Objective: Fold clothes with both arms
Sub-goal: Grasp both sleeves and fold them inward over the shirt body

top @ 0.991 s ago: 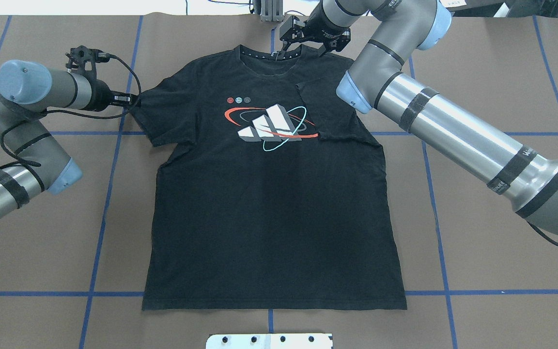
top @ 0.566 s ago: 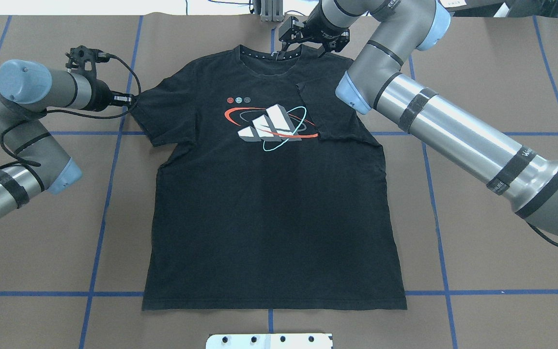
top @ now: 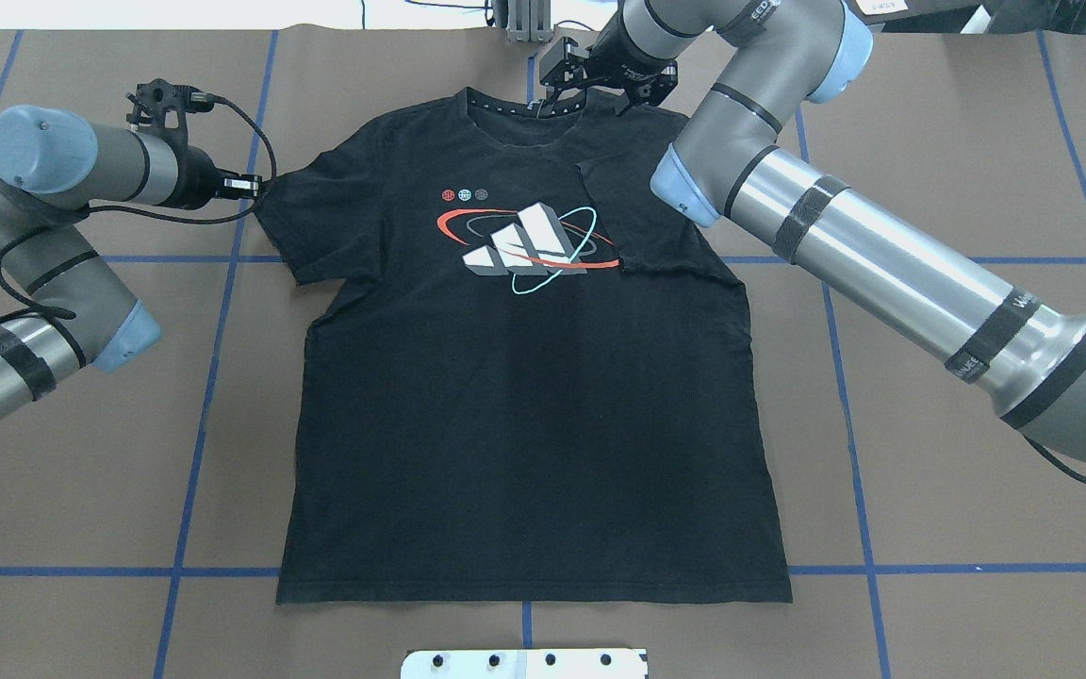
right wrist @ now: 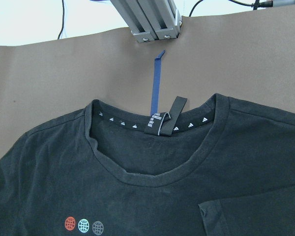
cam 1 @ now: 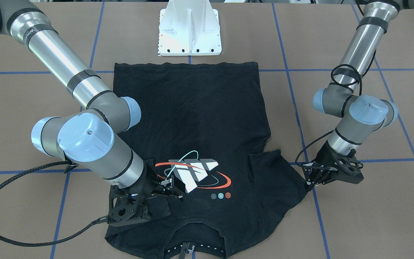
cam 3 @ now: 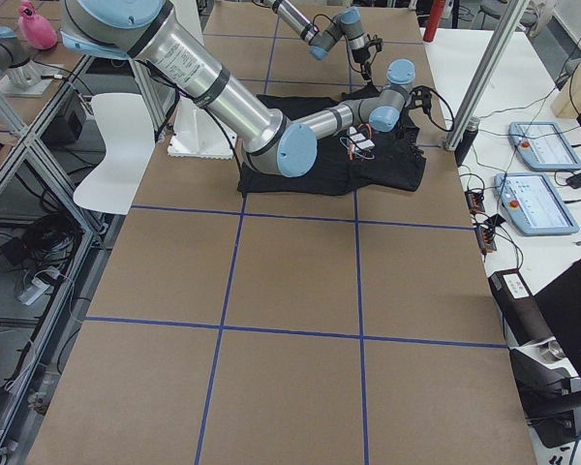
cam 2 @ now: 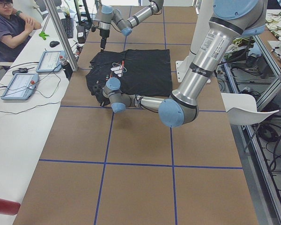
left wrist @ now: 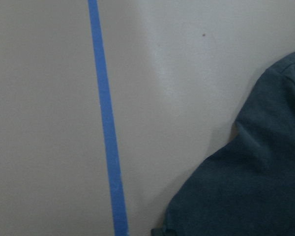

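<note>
Black shirt flat, print-up on worktop. Right hand spread wide, empty, over collar; left hand narrow at sleeve edge, grip can't tell. Neck label clearest in right wrist view.

Site: robotics lab. Evidence: my two arms reach over a counter papered brown and gridded in blue tape; aluminium posts along its edge; white side bench with control pendants; a person seated there.
</note>
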### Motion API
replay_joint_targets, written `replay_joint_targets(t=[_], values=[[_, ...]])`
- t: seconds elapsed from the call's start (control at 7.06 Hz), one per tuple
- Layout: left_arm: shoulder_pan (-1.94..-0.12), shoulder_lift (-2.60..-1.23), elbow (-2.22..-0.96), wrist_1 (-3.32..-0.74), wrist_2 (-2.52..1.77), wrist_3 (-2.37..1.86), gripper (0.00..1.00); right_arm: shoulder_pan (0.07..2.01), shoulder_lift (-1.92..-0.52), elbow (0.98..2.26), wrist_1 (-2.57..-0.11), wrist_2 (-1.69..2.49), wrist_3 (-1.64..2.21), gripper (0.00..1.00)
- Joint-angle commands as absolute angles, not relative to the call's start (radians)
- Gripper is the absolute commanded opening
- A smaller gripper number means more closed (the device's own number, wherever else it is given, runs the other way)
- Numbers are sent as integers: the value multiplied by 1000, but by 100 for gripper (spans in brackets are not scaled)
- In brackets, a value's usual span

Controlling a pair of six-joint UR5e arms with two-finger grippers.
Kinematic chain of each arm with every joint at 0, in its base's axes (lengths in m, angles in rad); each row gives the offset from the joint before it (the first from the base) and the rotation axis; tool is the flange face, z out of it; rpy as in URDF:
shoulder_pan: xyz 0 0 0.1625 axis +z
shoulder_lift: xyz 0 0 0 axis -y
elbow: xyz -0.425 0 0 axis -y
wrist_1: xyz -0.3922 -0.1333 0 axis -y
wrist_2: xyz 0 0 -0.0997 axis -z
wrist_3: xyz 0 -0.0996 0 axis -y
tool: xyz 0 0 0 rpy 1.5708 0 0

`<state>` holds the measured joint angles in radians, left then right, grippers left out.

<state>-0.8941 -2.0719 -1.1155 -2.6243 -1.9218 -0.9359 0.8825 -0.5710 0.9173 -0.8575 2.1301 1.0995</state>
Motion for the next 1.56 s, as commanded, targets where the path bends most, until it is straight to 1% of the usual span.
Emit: replay_joint_targets(t=[0.0, 0.14, 0.28, 0.42, 0.57, 0.71, 1.27, 1.42], values=[[-914, -2068, -1233, -2524, -1995, -943, 0, 877, -574, 917, -857, 2125, 1098, 100], [-913, -2068, -1320, -2416, -1999, -946, 0, 879, -574, 919, -854, 2126, 1100, 100], [-907, -2075, -1381, -2331, -2000, -957, 0, 884, -580, 929, -851, 2126, 1092, 100], [-896, -2095, -1388, -2321, -2006, -1035, 0, 897, -630, 978, -851, 2135, 1083, 100], [-894, -2149, -1372, -2316, -2006, -1084, 0, 922, -685, 1021, -848, 2155, 1080, 100], [-882, -2204, -1332, -2316, -2006, -1141, 0, 937, -716, 1040, -847, 2181, 1047, 100], [-787, -2443, -1081, -2339, -1961, -1304, 0, 960, -781, 1072, -847, 2194, 1005, 100], [-776, -2451, -1062, -2370, -1910, -1325, 0, 963, -788, 1084, -847, 2194, 1005, 100]])
